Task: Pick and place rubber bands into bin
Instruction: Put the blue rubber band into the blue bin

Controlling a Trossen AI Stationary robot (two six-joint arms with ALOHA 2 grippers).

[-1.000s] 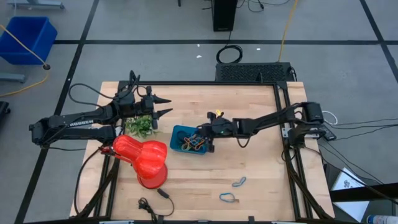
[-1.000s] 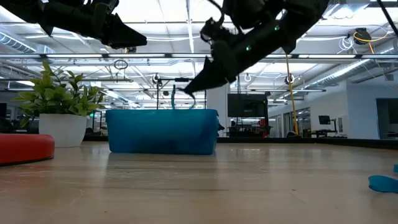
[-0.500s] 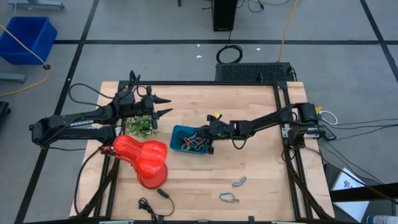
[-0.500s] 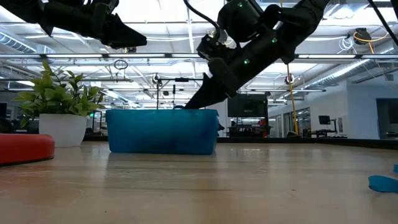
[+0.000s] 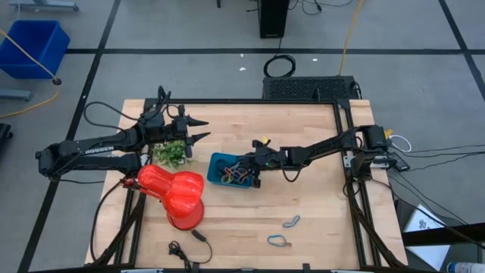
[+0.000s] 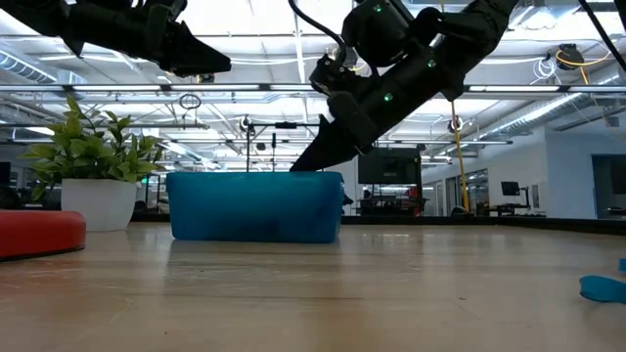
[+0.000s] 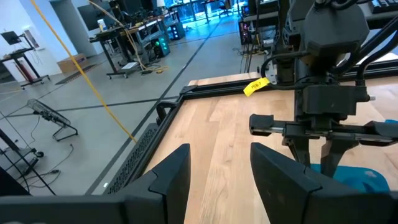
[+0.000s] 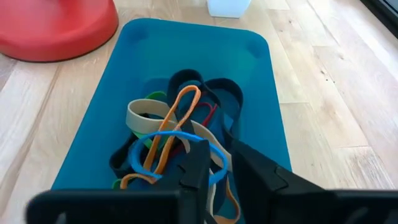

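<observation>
High view: the bin (image 5: 217,161) sits mid-table, and the right gripper (image 5: 248,167) reaches into its 3 o'clock end, right over the pile of bands (image 5: 232,174). Two loose bands lie well apart toward 5 o'clock of the bin, one grey-blue (image 5: 291,222) and one blue (image 5: 276,241), both on the right arm's side. The left gripper (image 5: 198,129) hangs at about 11 o'clock of the bin, beside the plant (image 5: 173,152), fingers spread, holding nothing. The red lamp lies at 8 o'clock of the bin.

Low view: the right gripper (image 6: 305,160) slants down with its tip at the bin (image 6: 254,206) rim. One blue band (image 6: 603,286) rests on the table far off at 3 o'clock.

Left wrist view: the left gripper (image 7: 219,168) shows a wide gap between its fingers, with only bare table (image 7: 217,134) beyond.

Right wrist view: the right gripper (image 8: 222,163) hovers low over the pile, fingers close but with a narrow gap, and a blue band (image 8: 144,149) loops at their tips. Whether it is pinched cannot be told. The bin (image 8: 118,87) runs its long axis straight away from the gripper.

Judgement: the loose bands lie nearest the right arm, so its next reach would go toward 5 o'clock.
</observation>
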